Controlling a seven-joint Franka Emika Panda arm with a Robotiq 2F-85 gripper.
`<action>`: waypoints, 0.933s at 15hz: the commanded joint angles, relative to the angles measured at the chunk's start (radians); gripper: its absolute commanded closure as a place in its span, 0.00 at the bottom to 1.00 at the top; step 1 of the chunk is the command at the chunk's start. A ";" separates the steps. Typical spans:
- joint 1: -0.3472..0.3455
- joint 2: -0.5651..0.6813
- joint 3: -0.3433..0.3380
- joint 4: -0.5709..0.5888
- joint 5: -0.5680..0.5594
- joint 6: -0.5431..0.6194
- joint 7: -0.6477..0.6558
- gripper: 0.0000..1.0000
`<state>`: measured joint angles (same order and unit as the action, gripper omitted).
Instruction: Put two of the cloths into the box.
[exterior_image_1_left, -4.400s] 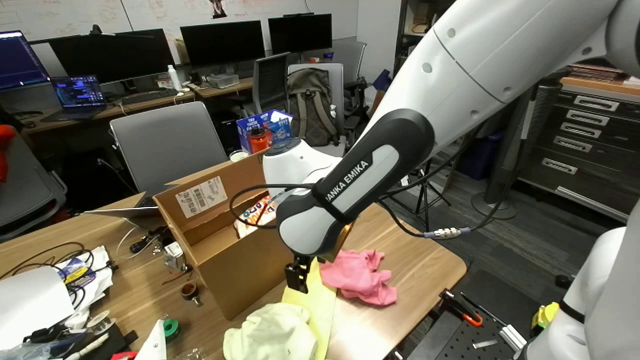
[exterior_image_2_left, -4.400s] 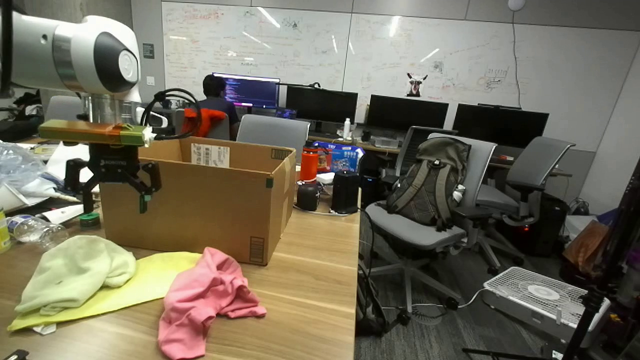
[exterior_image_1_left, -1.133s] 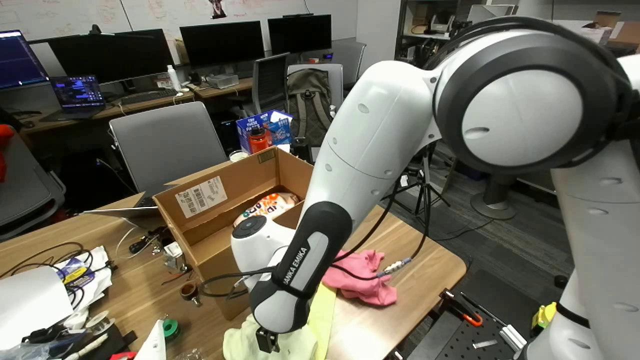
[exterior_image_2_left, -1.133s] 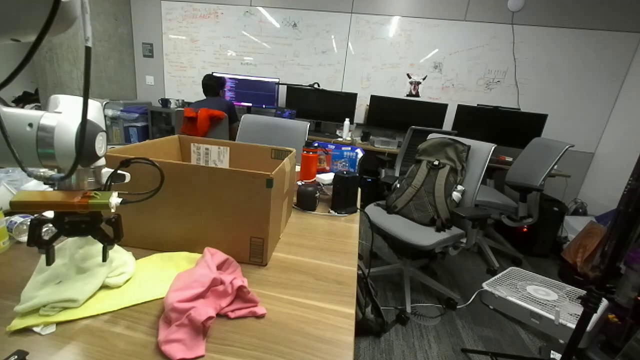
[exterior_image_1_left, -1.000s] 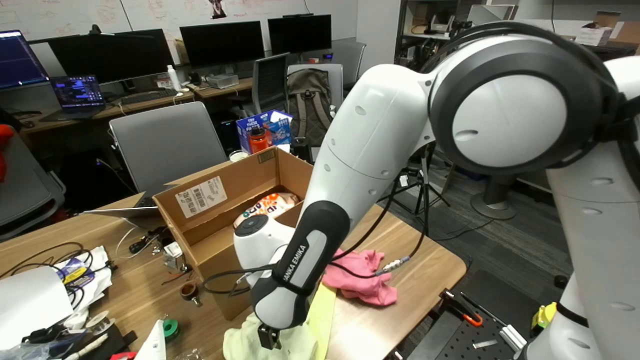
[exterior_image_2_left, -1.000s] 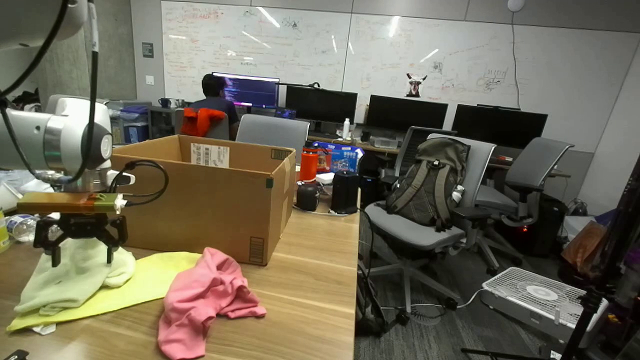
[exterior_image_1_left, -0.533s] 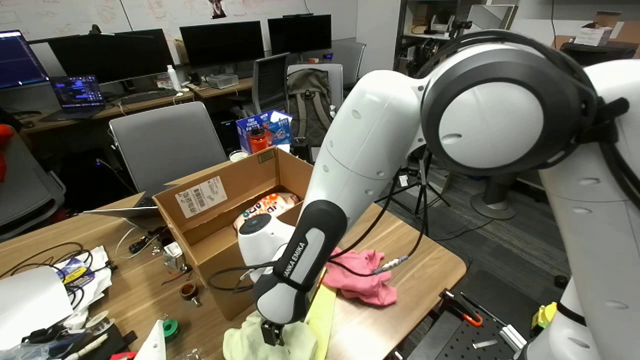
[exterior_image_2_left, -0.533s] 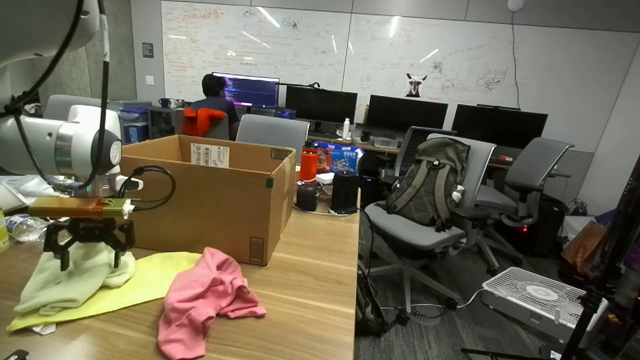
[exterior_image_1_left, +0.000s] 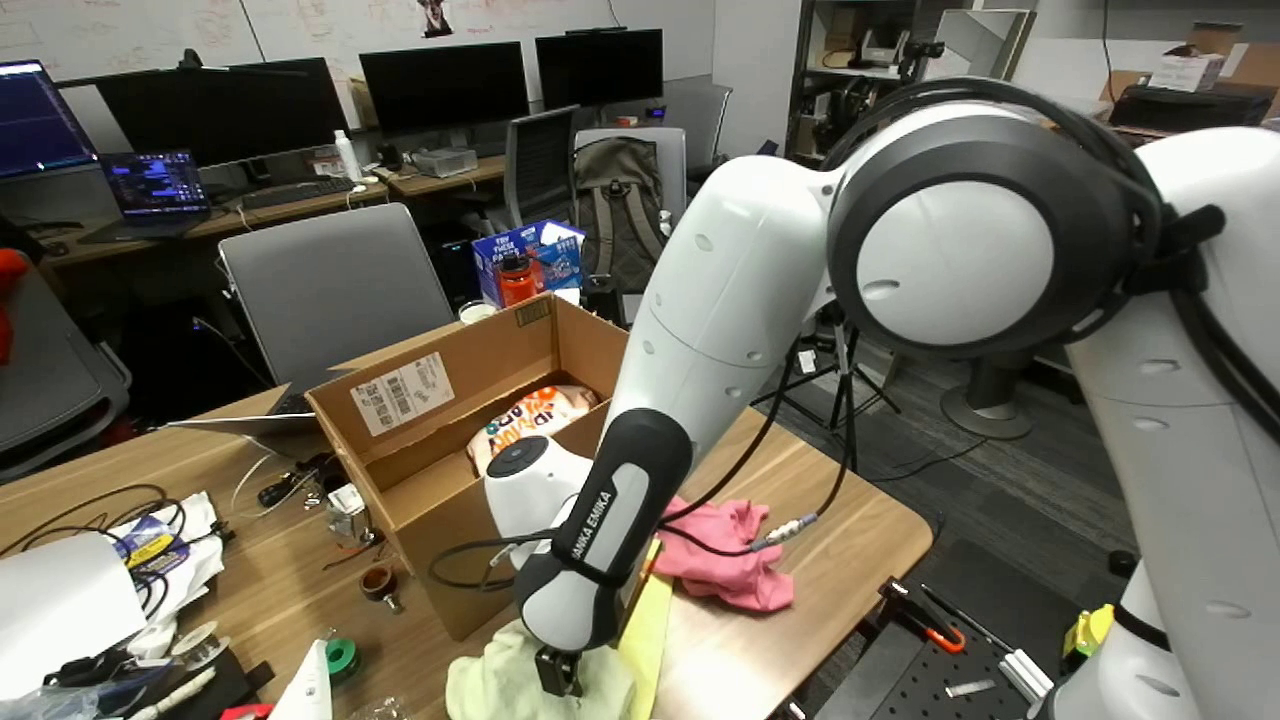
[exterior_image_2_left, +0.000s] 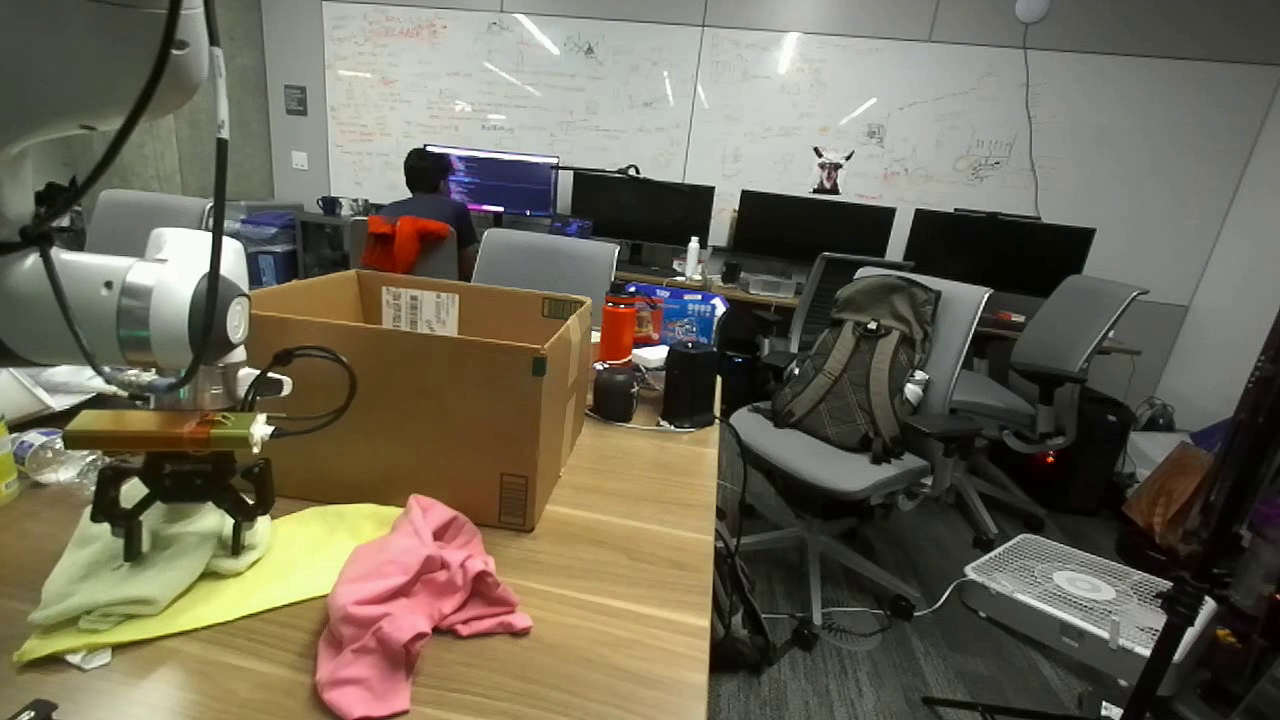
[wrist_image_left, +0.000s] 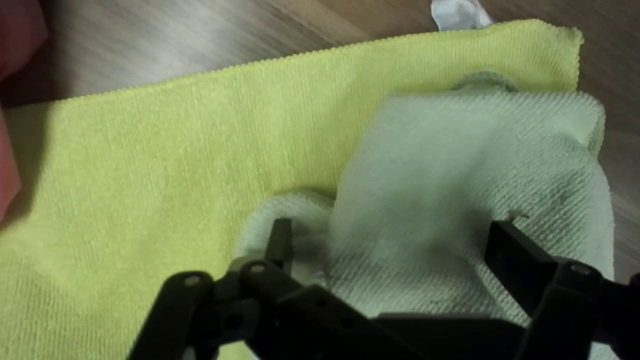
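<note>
Just now the gripper (wrist_image_left: 391, 227) has come down from higher up beside the box (exterior_image_2_left: 400, 425), and that is the main change; nothing around the box looks shifted. Its fingers (wrist_image_left: 522, 265) are spread and it holds nothing: they straddle a hump of the pale green cloth (wrist_image_left: 450, 150), though I can't tell whether either tip touches. This cloth sits crumpled just outside the box's long wall, on top of the yellow cloth (wrist_image_left: 200, 165), which slants in toward the box. I'd judge that pinching the pale green one is the step in hand, so the work is passing from reaching to grasping. A deep bite could catch the yellow beneath and drag it along; a shallow one might slip off the soft fold.

At the yellow cloth's other end, near the box's bottom corner, lies the pink cloth (exterior_image_2_left: 415, 600), rumpled and well clear of the gripper.

Inside the box a printed bag (exterior_image_1_left: 530, 415) shows in an exterior view, but no cloth that I can make out; part of the interior is hidden. Both deliveries therefore seem to remain, and each should need a lift over the box's rim.

Past the box stands an orange bottle (exterior_image_2_left: 618, 330), and farther from the box a backpack (exterior_image_2_left: 855, 370) rests on a chair (exterior_image_2_left: 810, 455).
</note>
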<state>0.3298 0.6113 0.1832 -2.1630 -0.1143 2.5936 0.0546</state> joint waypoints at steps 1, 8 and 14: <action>-0.001 0.005 -0.003 0.015 -0.003 -0.018 -0.010 0.00; 0.000 0.000 -0.002 0.012 -0.004 -0.015 -0.011 0.65; 0.015 -0.028 -0.015 -0.001 -0.017 -0.004 0.010 1.00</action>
<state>0.3304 0.6121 0.1822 -2.1618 -0.1143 2.5938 0.0547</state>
